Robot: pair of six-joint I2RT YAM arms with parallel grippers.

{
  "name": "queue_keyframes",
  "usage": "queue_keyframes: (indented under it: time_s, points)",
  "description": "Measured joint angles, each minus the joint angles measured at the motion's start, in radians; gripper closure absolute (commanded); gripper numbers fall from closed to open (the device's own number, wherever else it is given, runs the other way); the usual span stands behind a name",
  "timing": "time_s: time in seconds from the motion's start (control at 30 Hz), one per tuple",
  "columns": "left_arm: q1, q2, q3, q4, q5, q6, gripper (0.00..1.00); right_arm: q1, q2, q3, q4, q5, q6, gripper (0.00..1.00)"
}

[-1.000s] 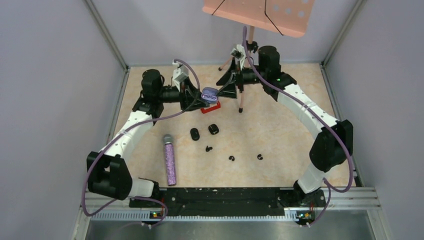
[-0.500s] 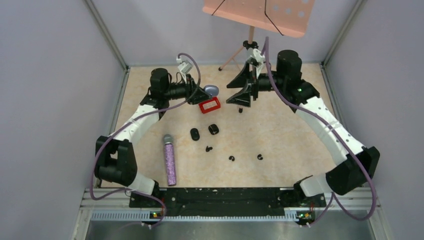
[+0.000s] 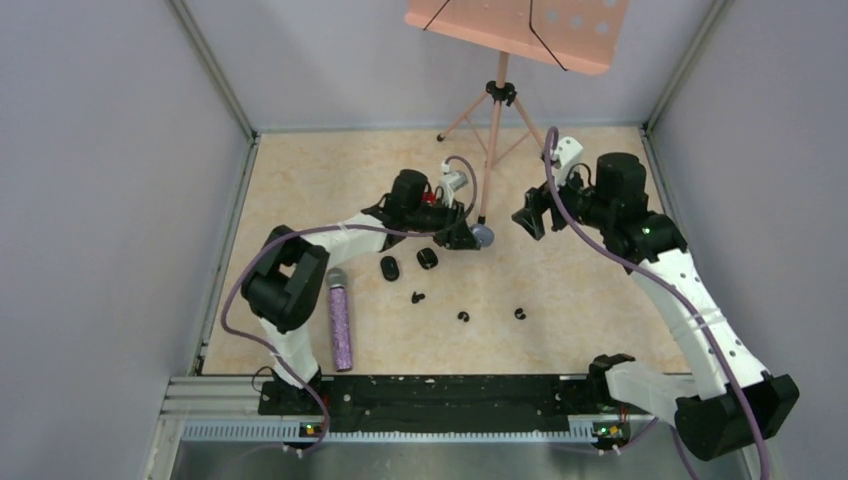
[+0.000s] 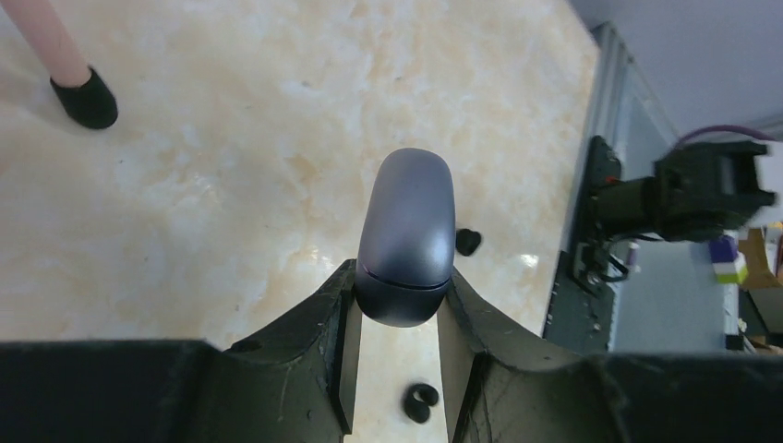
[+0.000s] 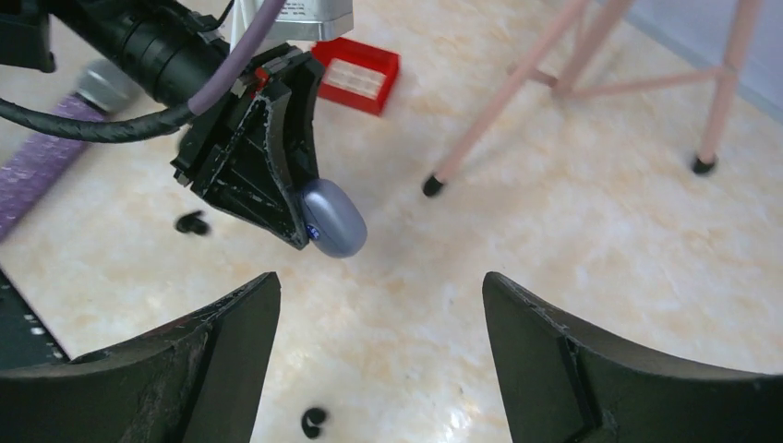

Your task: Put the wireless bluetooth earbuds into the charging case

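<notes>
A grey-purple oval charging case [image 4: 406, 221], lid closed, sticks out from between the fingers of my left gripper [image 4: 399, 277], which is shut on its lower end. From above, the case [image 3: 483, 236] hangs over the middle of the table at the tip of the left gripper [image 3: 470, 235]. My right gripper [image 3: 528, 214] stands just right of it, open and empty. In the right wrist view the case [image 5: 332, 231] lies ahead of the wide open right gripper [image 5: 380, 281]. Three black earbuds [image 3: 417, 297] [image 3: 463, 317] [image 3: 519, 314] lie on the table nearer the bases.
Two black oval cases [image 3: 390, 268] [image 3: 428, 258] sit left of centre. A glittery purple microphone [image 3: 341, 322] lies at the near left. A red box [image 5: 358, 74] sits behind the left gripper. A pink music stand's tripod [image 3: 495, 130] stands at the back.
The left arm has swung from the back left toward the table's middle, carrying the case. The right arm has drawn back to the right, and its jaws have opened wider.
</notes>
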Motion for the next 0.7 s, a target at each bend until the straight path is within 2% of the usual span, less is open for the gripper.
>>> queue_keyframes:
  time_s: [0.27, 0.33, 0.47, 0.67, 0.7]
  points:
    - [-0.086, 0.193, 0.121, -0.099, -0.236, -0.013, 0.98, 0.0, -0.051, -0.074, -0.085, 0.237, -0.051, 0.19]
    - [-0.096, 0.209, 0.137, -0.118, -0.283, -0.016, 0.9, 0.0, -0.051, -0.095, -0.099, 0.263, -0.06, 0.18]
    - [-0.11, 0.233, 0.162, -0.143, -0.356, -0.014, 0.84, 0.0, -0.051, -0.125, -0.101, 0.288, -0.069, 0.18]
    - [-0.121, 0.238, 0.166, -0.172, -0.401, 0.016, 0.83, 0.0, -0.041, -0.15, -0.109, 0.294, -0.077, 0.18]
    - [-0.122, 0.238, 0.167, -0.175, -0.408, 0.023, 0.77, 0.0, -0.036, -0.15, -0.108, 0.294, -0.078, 0.18]
